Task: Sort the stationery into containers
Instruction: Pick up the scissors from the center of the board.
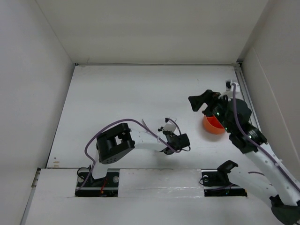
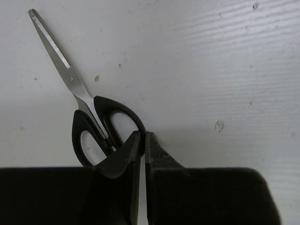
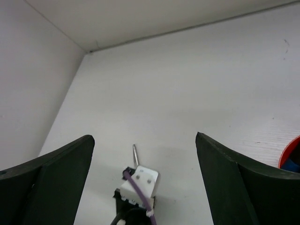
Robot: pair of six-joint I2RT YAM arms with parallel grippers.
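Observation:
Black-handled scissors show in the left wrist view, steel blades pointing up and left over the white table. My left gripper is shut on the right rim of one handle loop. In the top view it is near the table's front middle. I cannot tell whether the scissors are lifted. My right gripper is open and empty, above and just left of the orange cup. In the right wrist view the gripper points nearly level, out over the table. The cup's rim shows at the right edge. Other stationery is out of view.
White walls close the table in at the back, left and right. The left arm's wrist block and purple cable lie below the right gripper. Something blue shows inside the cup.

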